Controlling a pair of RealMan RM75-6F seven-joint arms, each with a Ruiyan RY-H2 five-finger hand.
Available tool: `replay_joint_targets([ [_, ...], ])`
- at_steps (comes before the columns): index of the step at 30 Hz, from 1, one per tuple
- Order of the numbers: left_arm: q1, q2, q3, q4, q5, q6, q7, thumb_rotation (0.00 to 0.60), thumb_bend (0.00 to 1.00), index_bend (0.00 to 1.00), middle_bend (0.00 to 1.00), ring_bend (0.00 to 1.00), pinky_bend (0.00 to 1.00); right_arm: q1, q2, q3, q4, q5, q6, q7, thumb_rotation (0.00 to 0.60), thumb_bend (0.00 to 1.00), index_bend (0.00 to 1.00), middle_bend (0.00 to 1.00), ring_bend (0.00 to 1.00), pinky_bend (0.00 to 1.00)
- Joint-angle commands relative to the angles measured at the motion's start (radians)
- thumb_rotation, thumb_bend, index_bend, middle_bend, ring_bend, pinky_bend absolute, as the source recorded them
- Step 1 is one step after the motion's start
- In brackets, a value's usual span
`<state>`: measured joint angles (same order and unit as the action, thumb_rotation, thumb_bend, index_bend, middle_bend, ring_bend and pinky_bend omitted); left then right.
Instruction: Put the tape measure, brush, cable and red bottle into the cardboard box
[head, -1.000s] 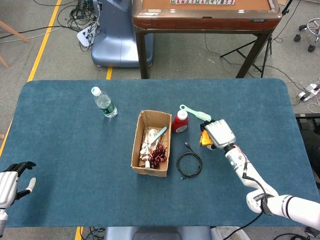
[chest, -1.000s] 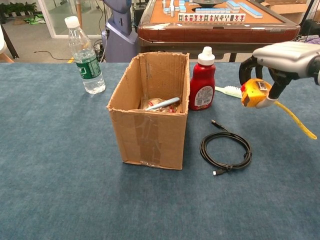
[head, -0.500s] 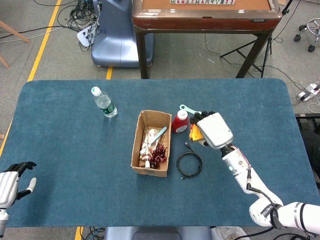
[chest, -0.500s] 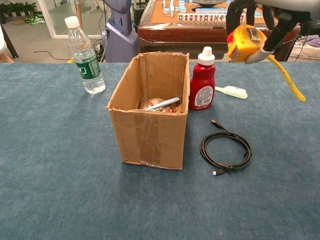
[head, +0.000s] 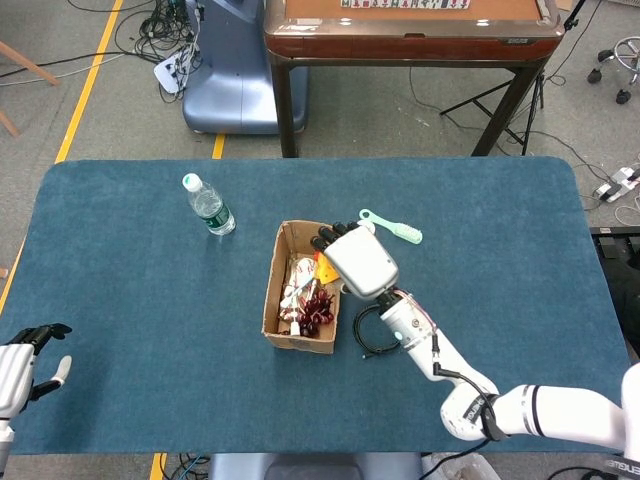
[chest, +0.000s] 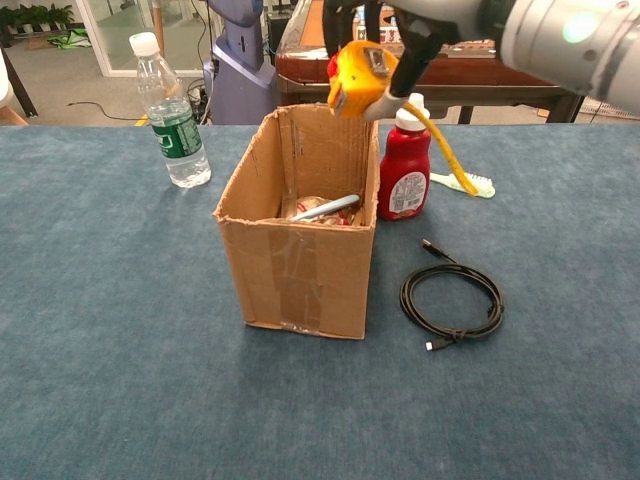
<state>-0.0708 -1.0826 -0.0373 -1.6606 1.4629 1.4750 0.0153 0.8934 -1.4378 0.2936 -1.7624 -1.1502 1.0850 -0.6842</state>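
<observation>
Hovering over the cardboard box (chest: 300, 250), the right hand (head: 358, 262) clamps its fingers on the yellow tape measure (chest: 358, 78) (blade dangling), placed for release inside; the left hand (head: 18, 368) rests idle, fingers apart.

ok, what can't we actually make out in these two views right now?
- Red plastic bottle: in the head view, hidden under the right hand.
- Yellow tape measure: only a sliver shows from the head camera; same hand covers it.
- Brown cardboard box contents: near wall blocks most in the chest view; mostly visible overhead.
- Left hand: cut by the head frame's edge.
</observation>
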Motion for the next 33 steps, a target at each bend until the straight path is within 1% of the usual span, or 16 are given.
replay_joint_targets([
  [1,0.000,0.002,0.001,0.000,0.000,-0.003,-0.003,0.600,0.35,0.34,0.41,0.35,0.55,0.044,-0.078,0.005,0.069,0.000,-0.010,-0.001,0.600,0.25,0.42,0.52,0.46,0.57],
  [6,0.002,0.007,0.002,-0.004,0.003,0.000,-0.013,0.600,0.35,0.34,0.41,0.35,0.55,0.076,-0.151,0.003,0.140,-0.012,-0.016,0.019,0.600,0.25,0.42,0.49,0.43,0.57],
  [8,0.002,0.009,0.003,-0.004,0.005,0.000,-0.016,0.600,0.35,0.34,0.41,0.35,0.55,0.084,-0.175,0.002,0.165,-0.025,-0.018,0.043,0.600,0.21,0.42,0.46,0.39,0.57],
  [9,0.003,0.009,0.003,-0.005,0.005,0.000,-0.017,0.600,0.35,0.34,0.41,0.35,0.55,0.088,-0.185,0.000,0.176,-0.032,-0.023,0.058,0.600,0.17,0.40,0.43,0.37,0.57],
  [11,0.003,0.010,0.004,-0.006,0.006,0.000,-0.017,0.600,0.35,0.34,0.41,0.35,0.55,0.092,-0.194,-0.003,0.188,-0.034,-0.032,0.074,0.600,0.07,0.31,0.37,0.32,0.55],
  [12,0.003,0.011,0.004,-0.006,0.006,0.000,-0.017,0.600,0.35,0.34,0.41,0.35,0.55,0.094,-0.196,-0.004,0.191,-0.032,-0.036,0.078,0.600,0.03,0.27,0.35,0.30,0.53],
  [13,0.003,0.011,0.004,-0.007,0.006,0.000,-0.018,0.600,0.35,0.34,0.41,0.35,0.55,0.095,-0.197,-0.006,0.194,-0.030,-0.041,0.082,0.600,0.01,0.23,0.34,0.29,0.52],
  [15,0.004,0.011,0.004,-0.008,0.006,0.000,-0.016,0.600,0.35,0.34,0.41,0.35,0.55,0.096,-0.194,-0.010,0.194,-0.025,-0.049,0.083,0.600,0.00,0.17,0.31,0.27,0.51],
  [17,0.004,0.011,0.005,-0.008,0.005,-0.001,-0.015,0.600,0.35,0.34,0.41,0.35,0.55,0.094,-0.185,-0.015,0.188,-0.019,-0.054,0.079,0.600,0.00,0.13,0.27,0.24,0.49],
  [22,0.003,0.010,0.006,-0.006,0.003,-0.006,-0.009,0.600,0.35,0.34,0.41,0.35,0.55,0.083,-0.154,-0.022,0.160,-0.008,-0.053,0.074,0.600,0.00,0.11,0.21,0.21,0.47],
  [26,0.003,0.008,0.004,-0.004,0.000,-0.006,-0.006,0.600,0.35,0.34,0.41,0.35,0.55,0.062,-0.116,-0.027,0.124,-0.030,-0.016,0.068,0.600,0.00,0.11,0.20,0.21,0.47],
  [33,0.000,0.005,0.002,-0.001,-0.007,-0.012,-0.002,0.600,0.35,0.34,0.41,0.35,0.55,-0.008,0.013,-0.016,0.018,-0.053,0.084,0.043,0.600,0.00,0.11,0.20,0.21,0.47],
])
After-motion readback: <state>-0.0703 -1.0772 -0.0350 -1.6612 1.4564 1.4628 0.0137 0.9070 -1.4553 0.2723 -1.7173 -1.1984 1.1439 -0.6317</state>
